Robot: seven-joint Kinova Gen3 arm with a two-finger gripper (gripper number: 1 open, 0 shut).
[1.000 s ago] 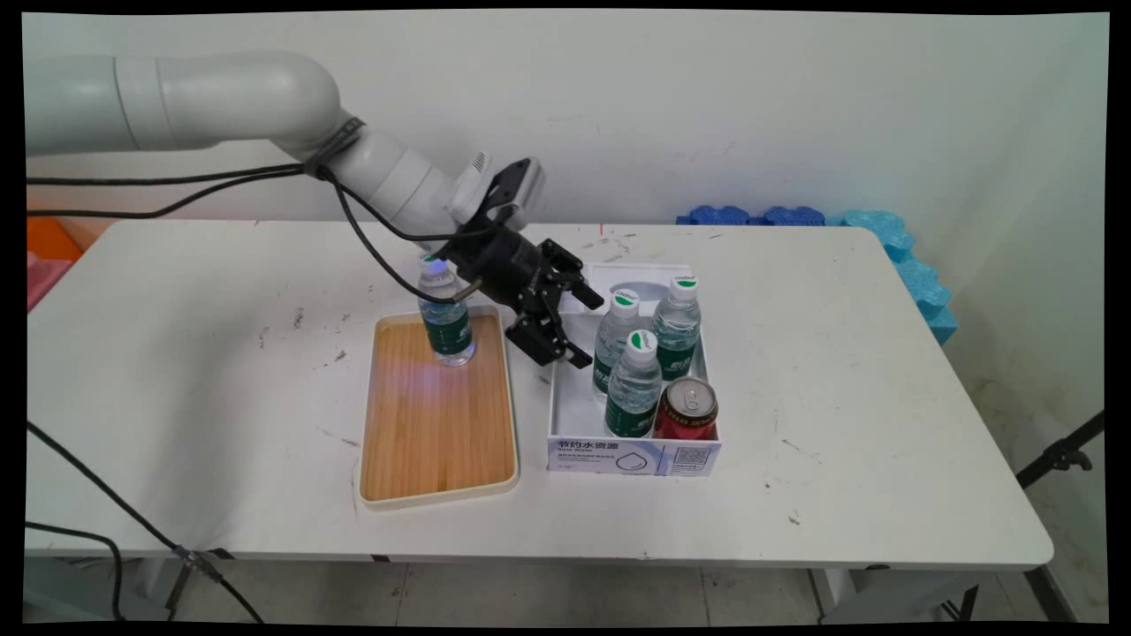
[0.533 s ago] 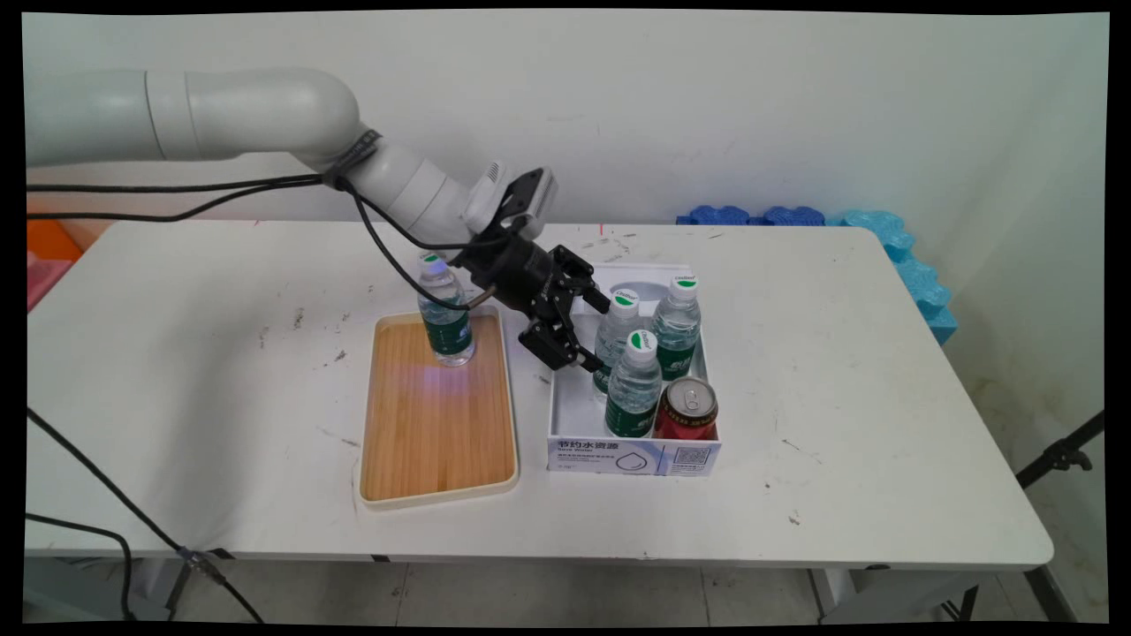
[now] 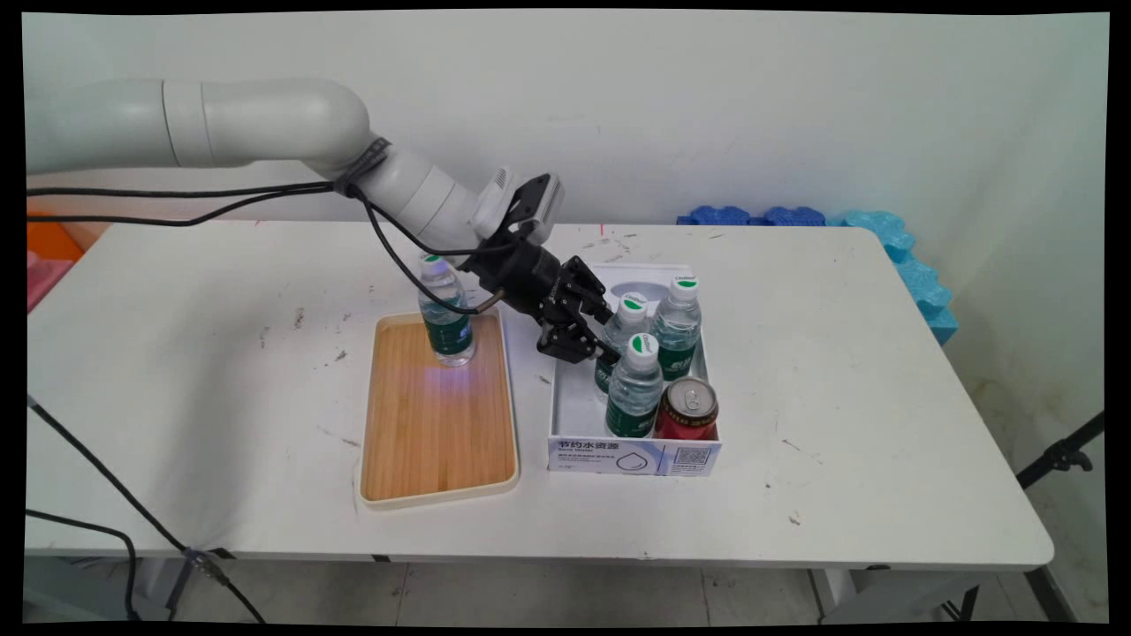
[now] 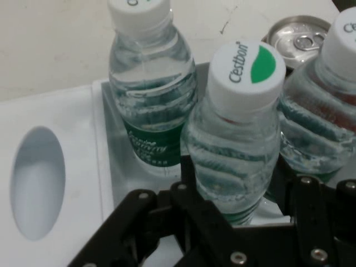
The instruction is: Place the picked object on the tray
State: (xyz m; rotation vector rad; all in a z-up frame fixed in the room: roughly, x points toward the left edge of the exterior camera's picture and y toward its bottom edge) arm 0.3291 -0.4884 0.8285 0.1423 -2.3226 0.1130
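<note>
**Claw closes in on a bottle in the white box**

Since a second ago the claw [image 3: 590, 340] has slid rightward from the gap between tray and box into the box itself, and its fingers now sit either side of the rear-left bottle [image 3: 618, 340]. From the hand camera, that bottle [image 4: 236, 133] fills the space between the two black fingers [image 4: 192, 183], which look pressed against its ribbed body, though I can't be sure how firmly they grip.

Counting what's on the bench [image 3: 839, 371]: four water bottles in all, each with a white and green cap. Three stand in the white box [image 3: 618, 455] — the one in the claw, one behind it to the right [image 3: 677, 327], and one nearer the front [image 3: 634, 389]. The fourth bottle [image 3: 444, 314] stands upright alone at the far end of the wooden tray [image 3: 437, 424], just left of the box. One red can [image 3: 686, 410] sits in the box's front right corner, touching the front bottle. Blue foam pieces [image 3: 884, 238] lie at the bench's far right edge.
</note>
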